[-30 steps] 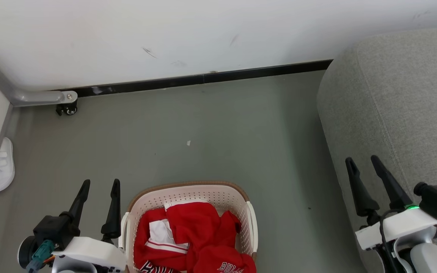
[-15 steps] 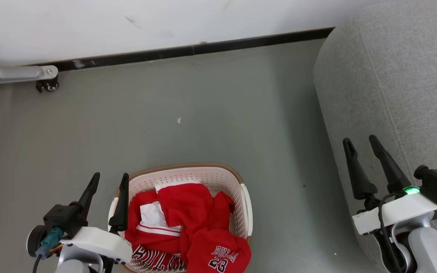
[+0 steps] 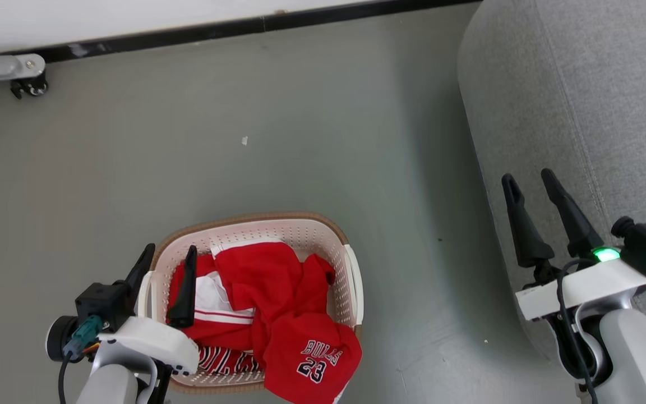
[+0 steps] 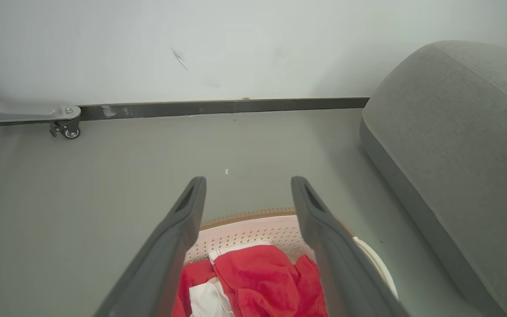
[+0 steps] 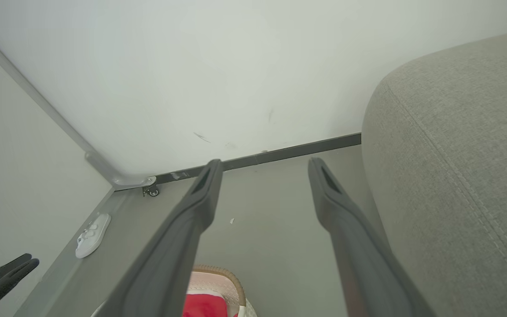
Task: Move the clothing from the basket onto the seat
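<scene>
Red clothing [image 3: 278, 303] fills the cream basket [image 3: 300, 231] with the brown rim, low in the head view; one piece shows dark lettering and "23" [image 3: 314, 362] and hangs over the near rim, another has white panels and stripes [image 3: 222, 306]. My left gripper [image 3: 169, 253] hovers open over the basket's left rim, nothing between its fingers. In the left wrist view the clothing [image 4: 258, 281] and basket [image 4: 253, 224] lie below the open gripper [image 4: 247, 185]. My right gripper [image 3: 527, 179] stands open at the near left side of the grey seat [image 3: 581, 95], empty.
A grey floor [image 3: 278, 112] runs from the basket to a white wall with a dark skirting [image 3: 216, 31]. A metal leg with a castor [image 3: 28, 87] sits at the far left. A white slipper [image 5: 91, 230] lies by the left wall.
The head camera has tilted down, so basket and seat sit higher in the picture and more of the clothing shows. My left gripper now stands over the basket's left rim.
</scene>
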Robot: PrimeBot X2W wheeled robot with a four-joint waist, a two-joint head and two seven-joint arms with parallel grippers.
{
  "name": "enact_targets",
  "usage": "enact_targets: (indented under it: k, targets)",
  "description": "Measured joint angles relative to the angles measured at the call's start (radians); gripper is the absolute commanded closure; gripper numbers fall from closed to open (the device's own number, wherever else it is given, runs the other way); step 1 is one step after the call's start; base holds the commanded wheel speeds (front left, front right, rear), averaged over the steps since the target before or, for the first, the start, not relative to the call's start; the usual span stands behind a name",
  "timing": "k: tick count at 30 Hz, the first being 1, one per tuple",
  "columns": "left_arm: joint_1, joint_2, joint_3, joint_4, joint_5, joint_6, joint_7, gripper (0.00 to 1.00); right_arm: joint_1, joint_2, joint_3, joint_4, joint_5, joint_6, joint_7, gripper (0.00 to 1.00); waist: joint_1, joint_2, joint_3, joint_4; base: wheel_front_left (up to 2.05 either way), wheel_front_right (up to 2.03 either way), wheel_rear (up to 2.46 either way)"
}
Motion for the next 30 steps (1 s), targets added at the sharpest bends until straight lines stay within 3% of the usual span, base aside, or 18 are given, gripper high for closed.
enact_targets:
  k: [30]
  targets:
    - [-0.168, 0.023, -0.105, 0.279, 0.035, -0.022, 0.156, 0.0, -0.132, 0.021, 0.019, -0.046, 0.024, 0.0, 0.0, 0.0, 0.0, 0.0, 0.221, -0.081, 0.0, 0.0, 0.0]
